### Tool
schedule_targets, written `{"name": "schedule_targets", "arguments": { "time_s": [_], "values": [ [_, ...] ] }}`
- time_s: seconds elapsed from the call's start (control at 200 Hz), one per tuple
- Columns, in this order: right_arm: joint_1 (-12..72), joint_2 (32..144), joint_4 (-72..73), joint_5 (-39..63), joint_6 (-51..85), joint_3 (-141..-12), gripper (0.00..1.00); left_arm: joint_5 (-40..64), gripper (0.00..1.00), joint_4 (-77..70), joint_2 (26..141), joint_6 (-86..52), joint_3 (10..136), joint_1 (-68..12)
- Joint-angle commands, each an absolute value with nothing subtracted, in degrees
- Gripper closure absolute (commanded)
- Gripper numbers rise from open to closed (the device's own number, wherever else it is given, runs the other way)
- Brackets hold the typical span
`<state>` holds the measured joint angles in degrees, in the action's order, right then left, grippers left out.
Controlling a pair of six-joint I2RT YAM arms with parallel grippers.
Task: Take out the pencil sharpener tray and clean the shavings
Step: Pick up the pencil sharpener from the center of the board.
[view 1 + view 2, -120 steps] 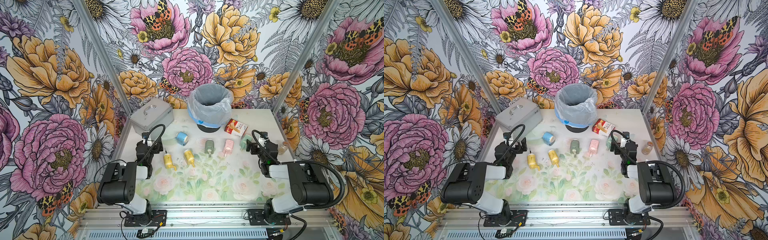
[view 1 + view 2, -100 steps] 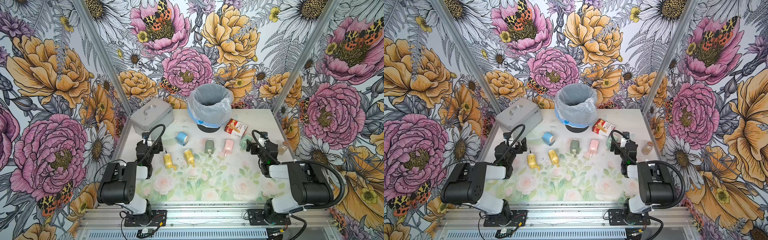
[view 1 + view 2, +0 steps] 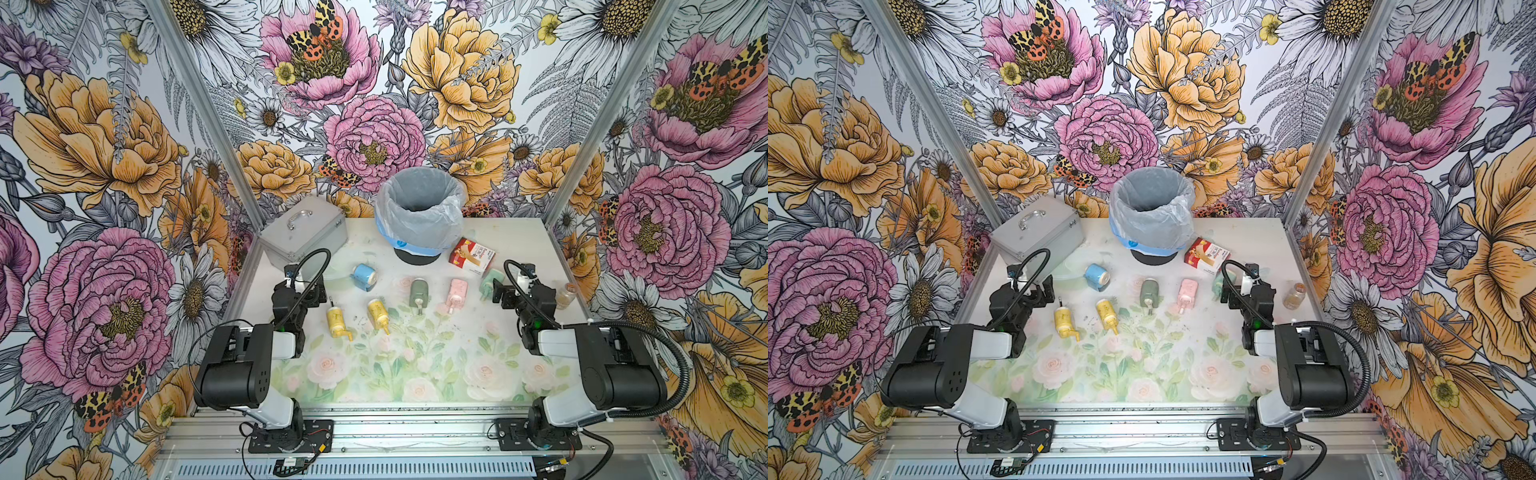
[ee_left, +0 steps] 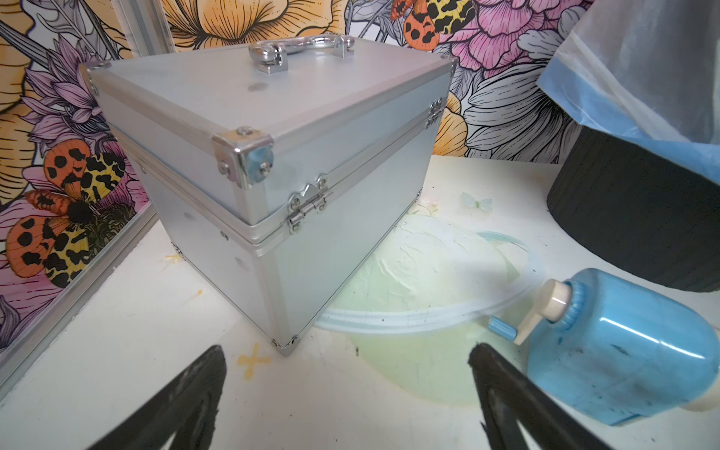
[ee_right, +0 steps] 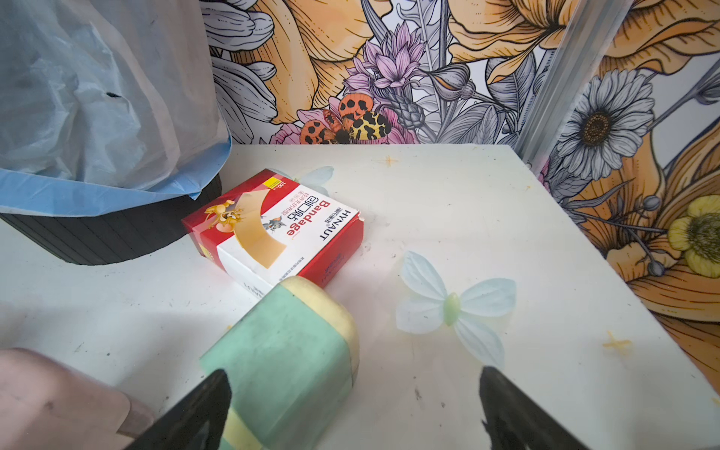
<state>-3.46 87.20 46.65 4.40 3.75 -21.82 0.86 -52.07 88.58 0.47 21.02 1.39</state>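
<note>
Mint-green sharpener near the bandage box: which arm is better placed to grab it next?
Right. The right tool, open, is right at the mint-green sharpener; the left tool, also open, faces the silver case at the table's opposite side.

Occlusions and cut-offs, wrist and top views.
The picture edge is cutting off the near end of the mint sharpener (image 5: 284, 350), and one of the right fingers (image 5: 195, 413) is covering its corner. The pink sharpener (image 5: 58, 397) is blurring out in the corner, mostly out of frame. The blue sharpener (image 4: 623, 350) and the bin (image 4: 639, 218) are running off the picture's side. The left fingers (image 4: 175, 405) are showing only their tips. In both top views the right arm (image 3: 532, 299) is hiding part of the mint sharpener, and the shavings (image 3: 365, 322) are reading too small to count.
</note>
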Motion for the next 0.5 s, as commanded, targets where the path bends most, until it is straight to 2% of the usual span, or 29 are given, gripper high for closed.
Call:
{"name": "schedule_targets", "arguments": {
  "time_s": [0.0, 0.255, 0.365, 0.43, 0.495],
  "values": [
    [-3.9, 88.0, 49.0, 5.5, 4.0, -22.7, 0.0, -2.4, 0.01, -52.6, 88.3, 2.0, 21.9, 0.0],
    [-4.0, 88.0, 48.8, 5.4, 4.0, -22.8, 0.0, -3.4, 0.01, -52.6, 88.3, 2.1, 22.0, -0.3],
    [-4.2, 87.3, 48.7, 1.3, 6.0, -22.6, 0.0, -9.8, 0.01, -50.1, 87.1, 0.1, 22.8, -0.7],
    [-4.4, 85.8, 48.6, -0.9, 7.1, -21.9, 0.0, -12.6, 0.01, -45.9, 85.1, -0.7, 24.3, -0.7],
    [-4.4, 84.8, 48.1, -1.1, 7.0, -21.8, 0.0, -16.3, 0.01, -35.6, 82.9, -0.3, 28.4, -1.4]
  ]
}}
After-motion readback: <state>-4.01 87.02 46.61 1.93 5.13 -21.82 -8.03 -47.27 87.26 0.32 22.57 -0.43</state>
